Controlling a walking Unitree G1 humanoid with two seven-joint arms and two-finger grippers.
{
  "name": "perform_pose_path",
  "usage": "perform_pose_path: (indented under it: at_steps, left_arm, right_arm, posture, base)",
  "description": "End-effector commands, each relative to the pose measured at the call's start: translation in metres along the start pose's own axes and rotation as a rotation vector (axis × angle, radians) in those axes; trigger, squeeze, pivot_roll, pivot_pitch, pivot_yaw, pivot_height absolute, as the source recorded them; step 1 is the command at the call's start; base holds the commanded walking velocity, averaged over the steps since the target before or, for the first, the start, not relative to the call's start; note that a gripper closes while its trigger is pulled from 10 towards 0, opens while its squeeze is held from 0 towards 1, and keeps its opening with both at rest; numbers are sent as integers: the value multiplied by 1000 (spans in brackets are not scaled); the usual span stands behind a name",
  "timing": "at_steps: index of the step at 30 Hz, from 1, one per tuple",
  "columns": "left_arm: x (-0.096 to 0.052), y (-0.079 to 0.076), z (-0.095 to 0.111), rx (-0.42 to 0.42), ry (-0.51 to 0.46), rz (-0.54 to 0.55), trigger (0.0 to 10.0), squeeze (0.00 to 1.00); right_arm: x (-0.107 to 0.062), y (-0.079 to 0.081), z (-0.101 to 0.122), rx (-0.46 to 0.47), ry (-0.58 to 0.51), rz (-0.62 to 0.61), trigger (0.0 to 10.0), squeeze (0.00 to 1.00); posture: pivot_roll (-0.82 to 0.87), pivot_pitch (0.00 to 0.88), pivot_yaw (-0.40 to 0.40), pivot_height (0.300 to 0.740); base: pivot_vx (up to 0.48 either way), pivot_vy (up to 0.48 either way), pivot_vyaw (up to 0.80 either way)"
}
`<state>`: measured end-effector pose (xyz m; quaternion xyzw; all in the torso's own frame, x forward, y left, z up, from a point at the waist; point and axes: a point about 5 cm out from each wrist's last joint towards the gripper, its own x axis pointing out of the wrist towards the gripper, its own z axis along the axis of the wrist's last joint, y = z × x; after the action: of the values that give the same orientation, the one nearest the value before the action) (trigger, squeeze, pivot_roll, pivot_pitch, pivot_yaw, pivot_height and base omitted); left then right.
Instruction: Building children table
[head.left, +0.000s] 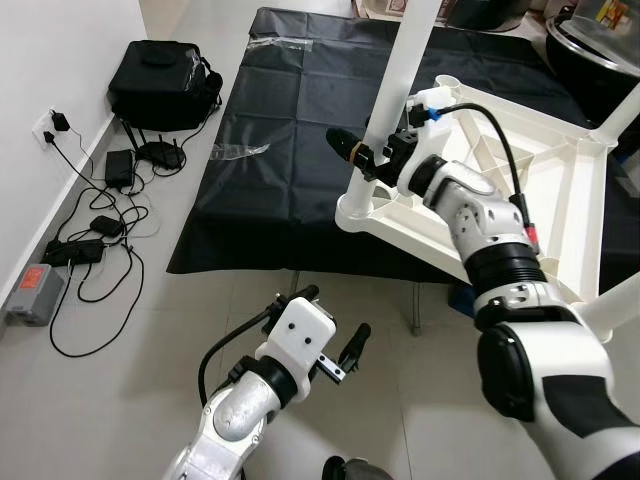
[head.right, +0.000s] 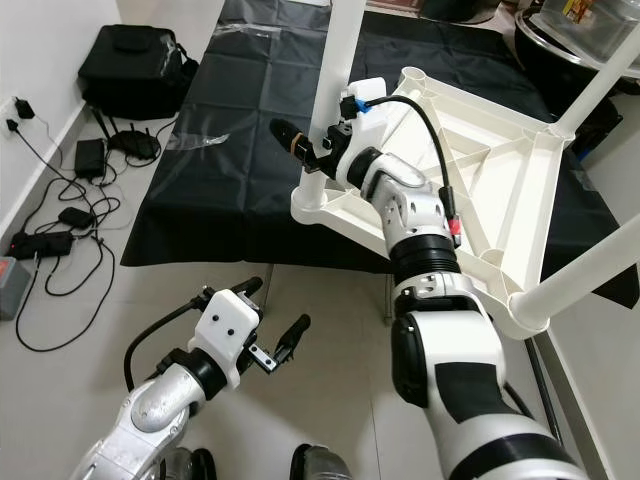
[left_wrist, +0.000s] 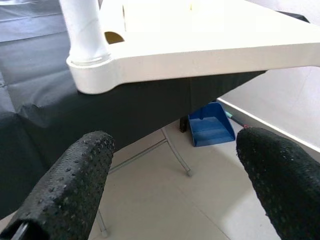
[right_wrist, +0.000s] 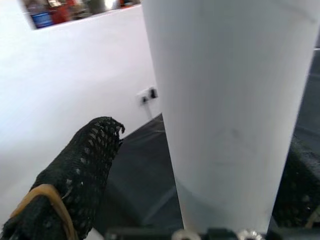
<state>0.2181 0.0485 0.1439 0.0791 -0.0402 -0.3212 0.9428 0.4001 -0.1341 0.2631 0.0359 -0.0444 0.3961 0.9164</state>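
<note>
White plastic makes up the children's table top (head.left: 540, 190), which lies upside down on a surface draped in a black cloth (head.left: 270, 130), its ribbed underside facing up. One corner overhangs the cloth's near edge, which leaves the socket there reachable from the robot's side.

A white leg (head.left: 395, 80) stands upright in that near-left corner socket (head.left: 362, 205). Another leg (head.right: 585, 270) projects from the near-right corner, and a further one (head.right: 605, 75) rises at the far right.

The right gripper (head.left: 365, 155) is at the base of the upright leg, just above the socket. In the right wrist view the leg (right_wrist: 225, 110) sits between the two black fingers (right_wrist: 75, 175), one on each side. Whether the pads press the leg or merely bracket it cannot be told. The low hold suits steadying or seating the leg in its socket; this is a judgement.

The left gripper (head.left: 335, 335) hangs over the tiled floor (head.left: 130, 320), near the table corner but apart from it, fingers spread and empty. Its wrist view looks across at the corner (left_wrist: 100, 80) from slightly above, suggesting it waits in support.

Off to the left, a black bag (head.left: 160, 80) and loose cables (head.left: 95, 240) lie by the wall, well apart from the work. A blue dustpan (left_wrist: 210, 130) sits beneath the surface.
</note>
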Motion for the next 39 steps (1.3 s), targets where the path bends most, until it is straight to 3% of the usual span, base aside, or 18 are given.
perform_pose_path:
  at_steps: [1,5,8,10,16,17,19,20,21,23,27,28,33,34,36,37,39]
  left_arm:
    - [-1,-5,-3,2,19,-14,10000,0]
    - [-2,-6,-3,1,18,-17,10000,0]
    - [-2,-6,-3,1,18,-17,10000,0]
    - [-2,-7,-3,-1,17,-19,10000,0]
    - [-2,-7,-3,-2,18,-20,10000,0]
    - [-2,-7,-2,-2,17,-20,10000,0]
    - [-2,-6,-2,0,9,-13,10000,0]
    - [-3,-5,-1,2,0,-2,10000,0]
    - [-3,-3,1,4,-9,12,10000,0]
    - [-3,-3,1,4,-9,12,10000,0]
    - [-4,-1,1,6,-12,34,10000,0]
    - [-4,0,1,7,-9,46,10000,0]
    - [-4,2,0,8,-4,62,10000,0]
    - [-3,4,0,8,2,73,10000,0]
    - [-3,4,0,8,2,73,10000,0]
    - [-3,5,-2,9,12,88,10000,0]
    - [-3,5,-2,9,12,88,10000,0]
  right_arm:
    - [2,13,-12,7,56,137,10000,1000]
    - [-1,17,-17,-5,97,228,10000,1000]
    - [-1,17,-17,-5,97,228,10000,1000]
    - [-3,21,-19,-8,114,314,10000,1000]
    - [-1,19,-19,-41,118,294,10000,1000]
    - [0,19,-19,-55,118,283,10000,0]
    - [1,18,-19,-65,122,264,10000,0]
    - [2,16,-19,-69,128,240,9059,0]
    - [4,15,-19,-76,118,210,0,0]
    - [4,15,-19,-76,118,210,0,0]
    - [6,6,-14,-56,70,72,0,0]
    - [5,-3,-9,-55,34,-53,0,0]
    - [4,-10,-6,-55,11,-163,0,0]
    - [3,-15,-3,-45,-12,-254,0,0]
    - [3,-15,-3,-45,-12,-254,0,0]
    - [-1,-24,-4,-46,-37,-464,0,0]
    - [-1,-24,-4,-46,-37,-464,0,0]
  posture:
    - [116,131,-113,740]
    - [119,128,-113,740]
    - [119,128,-113,740]
    - [122,128,-115,740]
    - [120,129,-115,740]
    - [123,133,-121,740]
    - [124,137,-122,740]
    - [124,137,-122,740]
    - [124,137,-122,740]
    - [124,137,-122,740]
    - [123,142,-120,740]
    - [123,143,-122,740]
    - [122,144,-122,740]
    - [120,145,-121,740]
    - [120,145,-121,740]
    - [114,148,-117,740]
    - [114,148,-117,740]
  base:
    - [0,0,0]
    - [0,0,0]
    - [0,0,0]
    - [0,0,0]
    - [0,0,0]
    - [0,0,0]
    - [0,0,0]
    - [0,0,0]
    - [0,0,0]
    - [0,0,0]
    - [0,0,0]
    - [0,0,0]
    - [0,0,0]
    - [0,0,0]
    - [0,0,0]
    - [0,0,0]
    - [0,0,0]
